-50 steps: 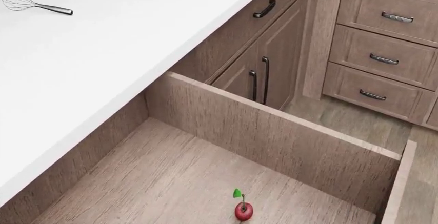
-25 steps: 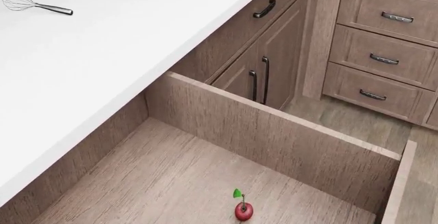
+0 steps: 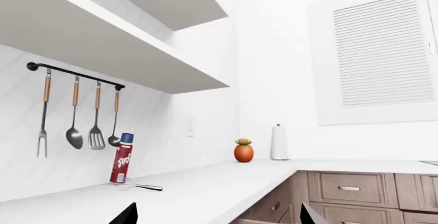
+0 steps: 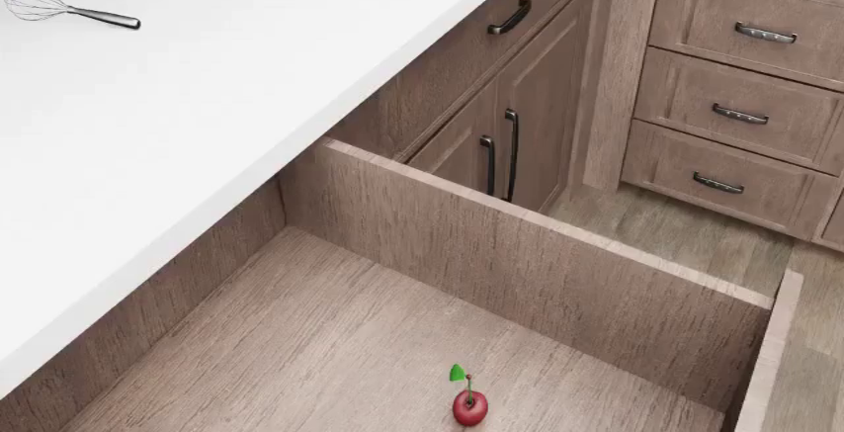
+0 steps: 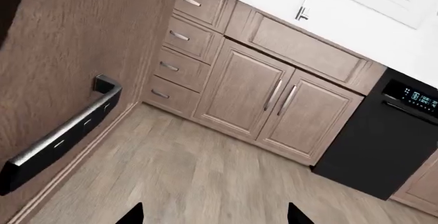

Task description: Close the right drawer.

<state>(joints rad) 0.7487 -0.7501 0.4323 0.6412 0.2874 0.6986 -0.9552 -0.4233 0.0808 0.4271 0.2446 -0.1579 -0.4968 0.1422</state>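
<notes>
The right drawer [image 4: 554, 274] stands pulled far out from under the white countertop [image 4: 198, 106] in the head view. It is a deep wood-grain box with a small red cherry [image 4: 469, 405] on its floor. Its front panel [image 5: 61, 55] fills one side of the right wrist view, with the dark metal bar handle [image 5: 65, 137] close by. My right gripper [image 5: 213, 216] is open and empty over the floor, beside the drawer front and apart from the handle. My left gripper [image 3: 215, 216] is open and empty above the countertop. Neither gripper shows in the head view.
A whisk [image 4: 59, 5] lies on the countertop. Cabinet doors with vertical handles [image 4: 501, 155] and three stacked smaller drawers [image 4: 738, 106] stand beyond the open drawer. A black dishwasher [image 5: 383, 137] is across the wood floor [image 5: 205, 172]. A spray can [image 3: 122, 158] stands by the wall.
</notes>
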